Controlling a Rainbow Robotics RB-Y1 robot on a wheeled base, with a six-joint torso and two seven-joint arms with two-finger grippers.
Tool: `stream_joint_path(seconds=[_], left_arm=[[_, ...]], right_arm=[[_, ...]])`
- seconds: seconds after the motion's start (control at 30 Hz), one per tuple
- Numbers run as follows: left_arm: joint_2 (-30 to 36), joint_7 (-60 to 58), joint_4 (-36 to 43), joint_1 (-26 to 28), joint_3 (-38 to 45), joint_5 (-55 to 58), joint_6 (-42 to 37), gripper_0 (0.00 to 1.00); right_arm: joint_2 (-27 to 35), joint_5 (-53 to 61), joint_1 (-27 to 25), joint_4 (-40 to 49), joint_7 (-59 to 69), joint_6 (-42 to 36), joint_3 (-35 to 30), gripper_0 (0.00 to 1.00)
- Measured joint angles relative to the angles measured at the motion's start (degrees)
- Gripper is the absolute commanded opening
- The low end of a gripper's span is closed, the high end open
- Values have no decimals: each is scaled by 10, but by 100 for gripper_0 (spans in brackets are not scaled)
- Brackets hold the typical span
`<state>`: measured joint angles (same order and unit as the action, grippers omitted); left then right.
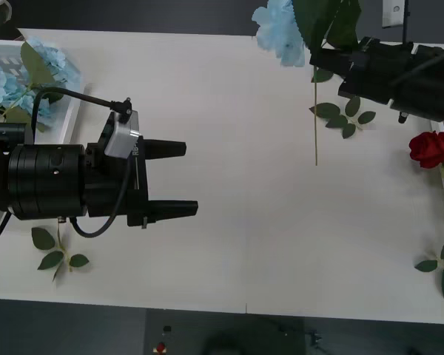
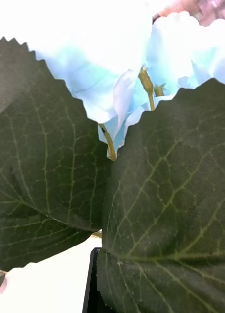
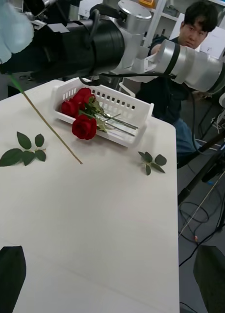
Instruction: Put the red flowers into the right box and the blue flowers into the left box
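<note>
The right gripper [image 1: 327, 61] is raised over the far right part of the table [image 1: 237, 222] and holds one blue hydrangea [image 1: 281, 29] by the upper stem. In the front view the black fingers close on the stem just under the large leaves. The bloom sits beyond the gripper, toward the table's far edge. The long thin stem [image 1: 316, 126] runs from the gripper toward the robot, its long axis roughly perpendicular to the far edge. In the left wrist view the same stem [image 3: 49, 124] slopes down from the right arm, with its free end just above or on the tabletop (contact cannot be told). In the right wrist view two dark green leaves [image 2: 166, 210] and pale blue petals [image 2: 122, 98] lie directly in front of the camera.

The left gripper [image 1: 170, 177] hovers over the left half of the table, pointing toward the table's right side. Its two black fingers are spread apart with nothing between them.

The left box [image 1: 70, 118] sits at the far left corner and contains other blue flowers [image 1: 15, 81]. The right box [image 3: 117, 105] sits at the right edge and contains red roses [image 3: 76, 102]. One rose [image 3: 84, 127] has its bloom hanging over the box's wall onto the table side (stem inside the box).

Loose leaf sprigs [image 1: 59, 255] lie scattered on the table.
</note>
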<state>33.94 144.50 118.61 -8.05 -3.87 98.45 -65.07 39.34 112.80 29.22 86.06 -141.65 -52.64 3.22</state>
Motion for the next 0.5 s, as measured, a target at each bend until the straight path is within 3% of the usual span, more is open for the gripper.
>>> stream_joint_path(seconds=[0.13,0.5], left_arm=[[-23,0,0,0,0,-31,12,100],[-140,-1,0,-18,-1,-160,13,100]], right_arm=[[0,31,-36,55,-93,3,-9,0],[0,49,-134,225,-116,53,-17,0]])
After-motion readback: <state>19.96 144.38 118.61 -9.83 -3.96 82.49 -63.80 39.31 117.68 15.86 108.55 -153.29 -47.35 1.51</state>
